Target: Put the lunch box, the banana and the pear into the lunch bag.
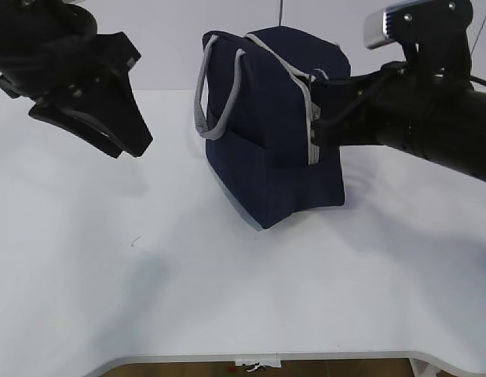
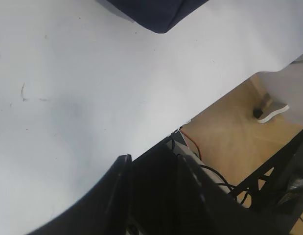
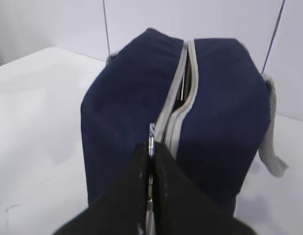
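While the right gripper (image 3: 150,161) pinches the metal zipper pull (image 3: 151,139) at the near end of the lunch bag (image 1: 274,133), probably to work the zipper, the seam gapes only slightly. Standing mid-table, the bag has bare tabletop (image 1: 188,275) all round. Left gripper (image 1: 121,137) hangs well left, above the table, empty; its fingers are partly open.

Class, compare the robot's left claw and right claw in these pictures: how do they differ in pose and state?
The right claw is pinched shut on the zipper pull of the lunch bag; the left claw holds nothing. The right touches the bag; the left hangs apart, above the table. Both are black.
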You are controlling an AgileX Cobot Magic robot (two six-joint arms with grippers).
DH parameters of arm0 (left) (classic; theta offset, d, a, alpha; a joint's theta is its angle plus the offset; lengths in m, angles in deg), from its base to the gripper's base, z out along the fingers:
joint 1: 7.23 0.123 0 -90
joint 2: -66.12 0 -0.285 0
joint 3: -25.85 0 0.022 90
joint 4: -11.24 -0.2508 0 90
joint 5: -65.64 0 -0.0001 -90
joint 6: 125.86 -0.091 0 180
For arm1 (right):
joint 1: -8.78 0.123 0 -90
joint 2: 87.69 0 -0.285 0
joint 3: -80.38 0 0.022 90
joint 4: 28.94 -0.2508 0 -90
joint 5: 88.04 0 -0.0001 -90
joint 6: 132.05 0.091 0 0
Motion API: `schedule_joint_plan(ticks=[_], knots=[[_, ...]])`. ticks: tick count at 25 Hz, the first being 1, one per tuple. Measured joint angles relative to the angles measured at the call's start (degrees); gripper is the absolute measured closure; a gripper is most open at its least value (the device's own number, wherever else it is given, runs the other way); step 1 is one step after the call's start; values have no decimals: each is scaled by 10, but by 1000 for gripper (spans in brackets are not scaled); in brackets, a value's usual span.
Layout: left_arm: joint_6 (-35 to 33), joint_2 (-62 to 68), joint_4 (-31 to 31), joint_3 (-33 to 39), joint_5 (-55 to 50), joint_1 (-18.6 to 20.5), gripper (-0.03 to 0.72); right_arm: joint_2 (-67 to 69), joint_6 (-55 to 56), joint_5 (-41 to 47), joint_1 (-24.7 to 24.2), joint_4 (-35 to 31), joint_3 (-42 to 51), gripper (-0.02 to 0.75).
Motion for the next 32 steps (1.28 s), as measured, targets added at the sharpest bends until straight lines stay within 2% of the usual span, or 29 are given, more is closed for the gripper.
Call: schedule_joint_plan(ticks=[18,24,32], knots=[[0,0,8,0,0,0,445,16,0,99,0,0,-130,737],[0,0,2,0,0,0,445,39,5,120,0,-36,-171,737],[0,0,-14,0,0,0,445,43,45,137,5,-44,-190,737]])
